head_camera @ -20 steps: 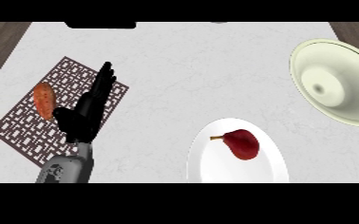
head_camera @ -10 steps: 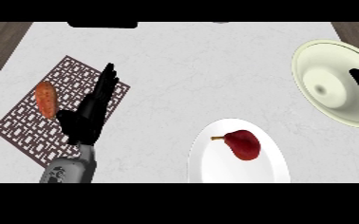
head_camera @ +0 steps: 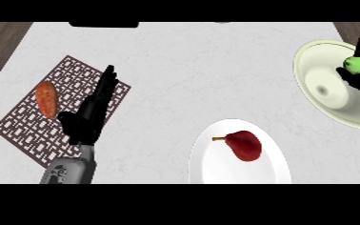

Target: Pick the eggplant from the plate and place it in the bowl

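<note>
On round white plate point(head_camera: 211, 167), near lower edge: pear point(head_camera: 245, 145), dark red, glossy, pear-shaped, short brown stem pointing left. Pale cream bowl point(head_camera: 309, 76) well apart at far right, smooth. Right hand point(head_camera: 354, 78) over bowl's right side, beside small green thing point(head_camera: 351, 65); grip, can't tell. Left hand point(head_camera: 85, 118) open, fingers straight, over brown lattice mat point(head_camera: 70, 71); orange vegetable point(head_camera: 45, 99) lying on mat. Tabletop point(head_camera: 190, 66) pale marble.

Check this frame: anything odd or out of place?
Yes: a small green object shows over the right side of the bowl, beside the right hand, mostly cut off. The dark red fruit lies on the plate; the left hand rests open over the mat.
</note>
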Robot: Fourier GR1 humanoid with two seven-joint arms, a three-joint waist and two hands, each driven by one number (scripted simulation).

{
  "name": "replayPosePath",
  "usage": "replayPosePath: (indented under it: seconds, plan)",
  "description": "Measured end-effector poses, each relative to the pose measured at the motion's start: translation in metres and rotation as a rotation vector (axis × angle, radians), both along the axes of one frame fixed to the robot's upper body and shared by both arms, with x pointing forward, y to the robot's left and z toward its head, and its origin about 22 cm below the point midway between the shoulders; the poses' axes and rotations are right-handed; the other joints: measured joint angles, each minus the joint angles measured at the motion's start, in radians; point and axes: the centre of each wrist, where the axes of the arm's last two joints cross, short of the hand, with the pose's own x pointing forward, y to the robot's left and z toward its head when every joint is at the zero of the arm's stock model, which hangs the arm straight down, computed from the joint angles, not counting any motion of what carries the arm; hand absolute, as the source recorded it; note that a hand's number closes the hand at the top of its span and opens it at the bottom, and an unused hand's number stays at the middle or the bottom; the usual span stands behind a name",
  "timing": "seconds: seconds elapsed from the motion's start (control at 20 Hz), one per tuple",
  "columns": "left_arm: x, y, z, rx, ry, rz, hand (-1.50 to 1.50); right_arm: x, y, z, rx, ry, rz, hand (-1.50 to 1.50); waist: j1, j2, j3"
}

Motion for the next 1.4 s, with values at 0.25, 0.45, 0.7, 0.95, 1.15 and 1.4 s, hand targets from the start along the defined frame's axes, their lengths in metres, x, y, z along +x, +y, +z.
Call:
replayPosePath:
  seconds: [0.25,0.45,0.7,0.95,1.15,1.4]
  plan:
    - [0.005,-0.006,0.008,-0.002,-0.004,-0.004,0.0,0.007,-0.022,-0.022,0.095,0.145,0.021,-1.5,0.002,0.001,0.001]
    - [0.007,-0.007,0.009,0.0,-0.005,-0.002,0.0,0.012,-0.027,-0.036,0.167,0.198,0.105,-1.5,0.002,0.001,0.001]
    - [0.004,-0.006,0.003,-0.003,-0.003,0.0,0.0,0.014,-0.039,-0.036,0.313,0.13,0.173,-1.5,-0.003,-0.001,0.001]
    - [0.001,-0.002,0.008,0.0,0.003,0.003,0.0,0.01,-0.06,-0.018,0.452,0.021,0.167,-1.5,-0.007,-0.003,0.0]
    - [0.004,-0.003,0.006,0.002,0.0,0.007,0.0,0.006,-0.074,-0.008,0.558,0.012,0.144,-1.5,-0.01,-0.003,0.0]
    - [0.002,-0.007,0.01,-0.003,-0.002,0.011,0.0,-0.01,-0.1,0.006,0.665,0.04,0.108,-1.5,-0.011,-0.004,0.0]
